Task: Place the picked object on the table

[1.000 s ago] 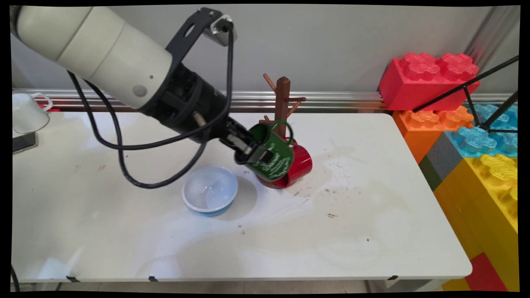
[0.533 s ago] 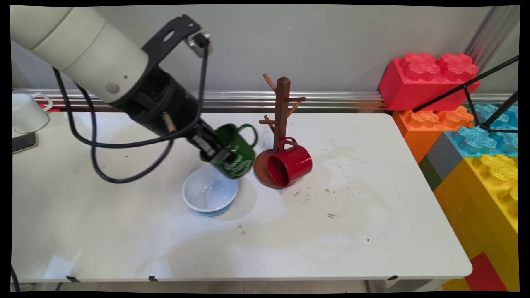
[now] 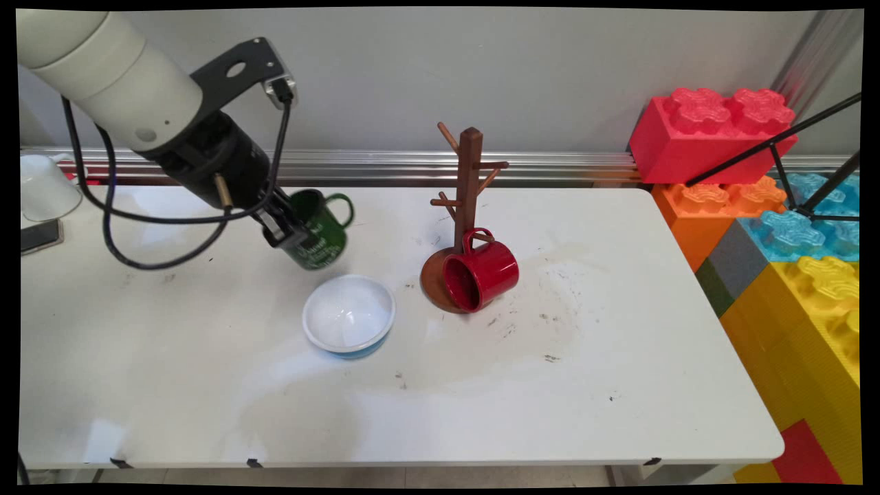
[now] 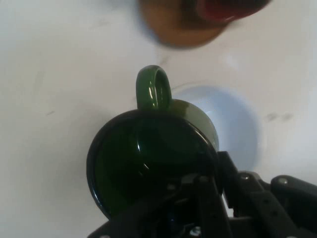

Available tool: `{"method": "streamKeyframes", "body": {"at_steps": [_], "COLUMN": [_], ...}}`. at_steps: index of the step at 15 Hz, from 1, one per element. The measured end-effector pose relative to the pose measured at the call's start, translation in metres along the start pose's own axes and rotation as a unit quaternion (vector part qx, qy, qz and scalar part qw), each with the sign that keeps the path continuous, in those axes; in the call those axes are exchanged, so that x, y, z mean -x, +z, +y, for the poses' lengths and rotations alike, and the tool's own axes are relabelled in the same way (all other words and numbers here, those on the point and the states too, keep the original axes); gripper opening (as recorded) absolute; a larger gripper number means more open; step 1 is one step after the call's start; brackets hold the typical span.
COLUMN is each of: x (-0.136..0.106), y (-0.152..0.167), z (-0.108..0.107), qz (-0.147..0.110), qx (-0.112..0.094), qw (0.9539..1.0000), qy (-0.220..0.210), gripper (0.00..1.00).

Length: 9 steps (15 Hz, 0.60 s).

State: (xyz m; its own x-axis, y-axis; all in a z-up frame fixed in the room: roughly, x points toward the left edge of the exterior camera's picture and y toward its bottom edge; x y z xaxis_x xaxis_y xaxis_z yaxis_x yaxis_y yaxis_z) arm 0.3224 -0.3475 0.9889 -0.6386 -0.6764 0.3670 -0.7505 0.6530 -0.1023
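Observation:
My gripper (image 3: 287, 232) is shut on the rim of a green mug (image 3: 317, 232) with white lettering, held tilted above the table with its handle pointing right. In the hand view the green mug (image 4: 148, 163) fills the middle, its dark mouth facing the camera and its handle up, with my gripper (image 4: 208, 186) clamped on its rim at the lower right. A white bowl with a blue outside (image 3: 349, 324) sits on the table just below and right of the mug. A brown wooden mug tree (image 3: 467, 185) stands to the right, with a red mug (image 3: 481, 273) hanging low on it.
A white mug (image 3: 41, 185) stands at the far left edge by a dark flat object (image 3: 40, 236). Large red, orange, blue and yellow toy blocks (image 3: 790, 227) are stacked past the table's right edge. A black tripod leg (image 3: 777, 148) crosses them.
My gripper has carried the green mug left and away from the mug tree, from beside the red mug to above the table behind the bowl.

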Motion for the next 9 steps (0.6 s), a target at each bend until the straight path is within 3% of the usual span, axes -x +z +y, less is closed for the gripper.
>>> {"method": "streamKeyframes", "body": {"at_steps": [4, 9], "x": [0.002, -0.008], "y": [0.016, 0.043], "z": [-0.034, -0.056], "qz": [-0.024, -0.039], "qx": [-0.035, -0.061], "qw": [0.9987, 0.9957], "qy": [0.028, 0.057], "gripper": [0.00, 0.00]}}
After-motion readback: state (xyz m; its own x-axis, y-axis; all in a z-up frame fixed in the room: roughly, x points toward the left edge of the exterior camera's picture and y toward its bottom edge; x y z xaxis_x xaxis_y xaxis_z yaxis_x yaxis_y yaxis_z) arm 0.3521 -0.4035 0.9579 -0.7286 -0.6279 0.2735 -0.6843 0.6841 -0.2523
